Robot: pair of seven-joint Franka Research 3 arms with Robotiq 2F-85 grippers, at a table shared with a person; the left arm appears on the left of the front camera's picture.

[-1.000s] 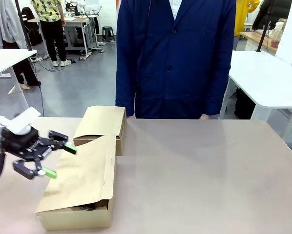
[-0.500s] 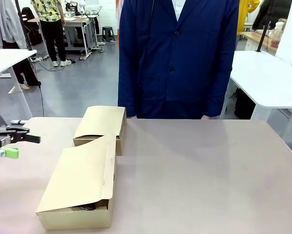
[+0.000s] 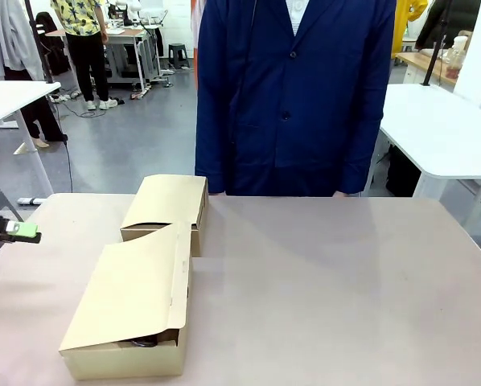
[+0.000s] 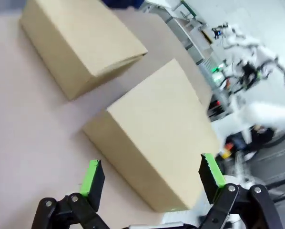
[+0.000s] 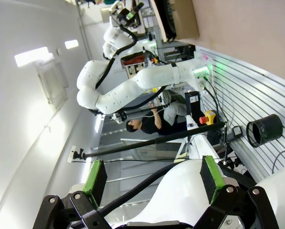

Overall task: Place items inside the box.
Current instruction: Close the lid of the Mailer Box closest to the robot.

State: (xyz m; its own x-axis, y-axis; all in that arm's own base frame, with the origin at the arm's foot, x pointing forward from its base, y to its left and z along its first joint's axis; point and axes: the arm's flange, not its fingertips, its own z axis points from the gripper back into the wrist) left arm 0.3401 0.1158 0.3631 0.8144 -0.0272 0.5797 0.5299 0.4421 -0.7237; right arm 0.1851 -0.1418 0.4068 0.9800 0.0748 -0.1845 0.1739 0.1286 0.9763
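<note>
1. Your target, the bigger brown cardboard box (image 3: 132,310), lies at the near-left of the table (image 3: 337,289), its wide flap lid (image 3: 136,281) lowered over it and slanting down toward the near edge.
2. A narrow dark gap shows under the flap at the box's near end; something dark (image 3: 144,342) sits inside, too hidden for you to identify.
3. The smaller cardboard box (image 3: 166,206) stands just behind the bigger one, toward the far side, its flap also down, a strip of bare tabletop between the two boxes.
4. From your left wrist camera, both boxes lie ahead on the tabletop: the bigger box (image 4: 157,143) nearer, the smaller box (image 4: 80,43) beyond it.
5. Your left gripper (image 4: 152,174) hangs clear of the bigger box, its green-padded fingers (image 4: 91,177) spread wide with nothing between them.
6. In the front view, that left gripper (image 3: 15,232) pokes in at the table's left edge, well apart from the boxes.
7. Your right gripper (image 5: 152,183) points away from the table toward the white robot arms (image 5: 133,81), jaws fully apart and empty.
8. A person in a dark blue coat (image 3: 293,96) stands at the far side of the table, behind the boxes.
</note>
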